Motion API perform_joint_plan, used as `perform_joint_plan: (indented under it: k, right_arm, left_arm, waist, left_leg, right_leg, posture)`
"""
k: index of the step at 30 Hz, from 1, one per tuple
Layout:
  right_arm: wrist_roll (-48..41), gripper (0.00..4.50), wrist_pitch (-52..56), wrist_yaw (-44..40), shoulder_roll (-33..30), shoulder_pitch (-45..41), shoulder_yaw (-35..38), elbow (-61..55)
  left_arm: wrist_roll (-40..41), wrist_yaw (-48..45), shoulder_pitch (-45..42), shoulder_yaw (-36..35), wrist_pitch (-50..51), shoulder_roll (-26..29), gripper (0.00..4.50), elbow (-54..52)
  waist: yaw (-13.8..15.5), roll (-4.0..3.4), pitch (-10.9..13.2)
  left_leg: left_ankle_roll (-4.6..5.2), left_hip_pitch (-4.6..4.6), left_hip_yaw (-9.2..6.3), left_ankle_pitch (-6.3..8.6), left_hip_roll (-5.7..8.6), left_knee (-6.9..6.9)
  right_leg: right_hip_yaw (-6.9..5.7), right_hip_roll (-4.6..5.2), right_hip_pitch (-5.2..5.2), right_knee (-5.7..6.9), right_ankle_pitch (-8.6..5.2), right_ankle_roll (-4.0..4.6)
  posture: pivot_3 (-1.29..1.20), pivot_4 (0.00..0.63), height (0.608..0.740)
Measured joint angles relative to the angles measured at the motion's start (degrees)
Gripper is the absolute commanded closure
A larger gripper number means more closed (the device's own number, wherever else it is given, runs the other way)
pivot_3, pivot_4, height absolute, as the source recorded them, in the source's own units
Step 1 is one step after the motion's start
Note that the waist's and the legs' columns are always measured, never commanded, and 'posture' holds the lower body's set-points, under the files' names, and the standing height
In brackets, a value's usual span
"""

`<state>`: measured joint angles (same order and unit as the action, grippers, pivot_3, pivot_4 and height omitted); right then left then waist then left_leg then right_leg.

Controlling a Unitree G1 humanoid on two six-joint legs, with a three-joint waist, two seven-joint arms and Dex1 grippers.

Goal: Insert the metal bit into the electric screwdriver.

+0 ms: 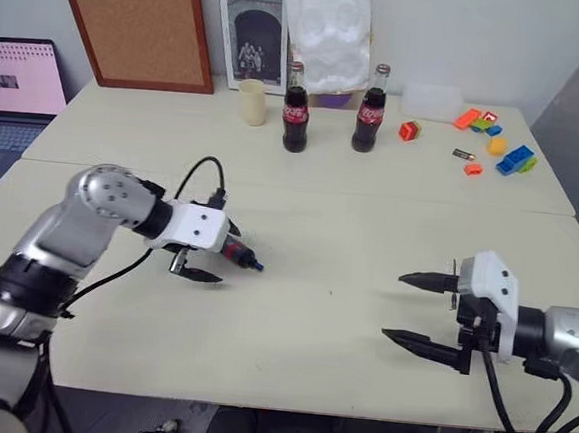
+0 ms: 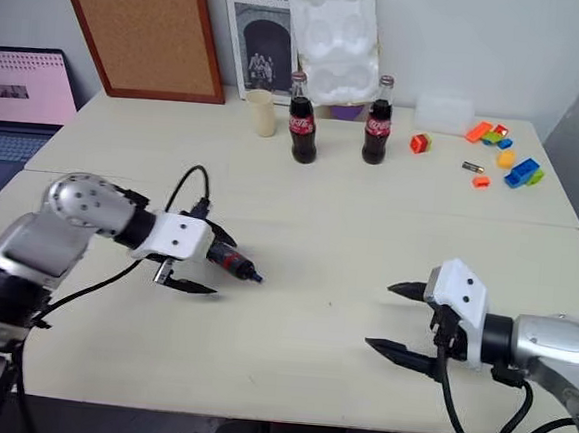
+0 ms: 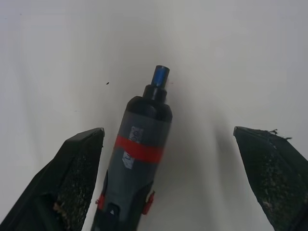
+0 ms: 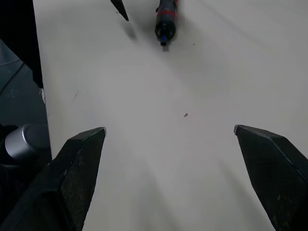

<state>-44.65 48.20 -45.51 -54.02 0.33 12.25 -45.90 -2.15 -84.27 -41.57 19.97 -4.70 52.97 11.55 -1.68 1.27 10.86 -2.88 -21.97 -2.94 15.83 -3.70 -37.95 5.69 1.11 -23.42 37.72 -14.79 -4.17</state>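
The electric screwdriver [image 1: 238, 254], black with a red band and a bluish tip, lies on the pale table [image 1: 320, 339] left of centre, its tip pointing right. My left gripper [image 1: 224, 257] is open and straddles it. In the left wrist view the screwdriver [image 3: 142, 154] sits between the fingers, close beside one finger [image 3: 79, 168] and well apart from the other. My right gripper [image 1: 394, 305] is open and empty near the front right, pointing left at the screwdriver [image 4: 166, 19] from a distance. The metal bit is out of view.
Two cola bottles [image 1: 296, 112] and a cream cup [image 1: 251, 102] stand at the back centre. Toy bricks [image 1: 491, 142] with a small battery-like cylinder lie at the back right. A laptop [image 1: 14, 90] sits far left, and a cork board [image 1: 139, 19] and poster lean on the wall.
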Motion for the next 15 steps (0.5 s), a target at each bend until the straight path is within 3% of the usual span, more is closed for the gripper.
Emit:
perform_joint_plan:
  k: [15]
  right_arm:
    - [-1.10,0.00,-0.03,5.43,2.65,0.83,-2.95,-3.52]
  left_arm:
    - [-8.65,-3.27,-8.26,5.69,-6.00,-8.60,0.01,13.19]
  waist:
    - [-0.05,0.01,0.00]
  left_leg:
    - [0.02,-0.01,-0.06,0.00,0.00,-0.02]
  right_leg:
    - [-0.01,-0.02,-0.01,0.07,0.03,-0.03]
  posture:
    - [0.00,0.150,0.740]
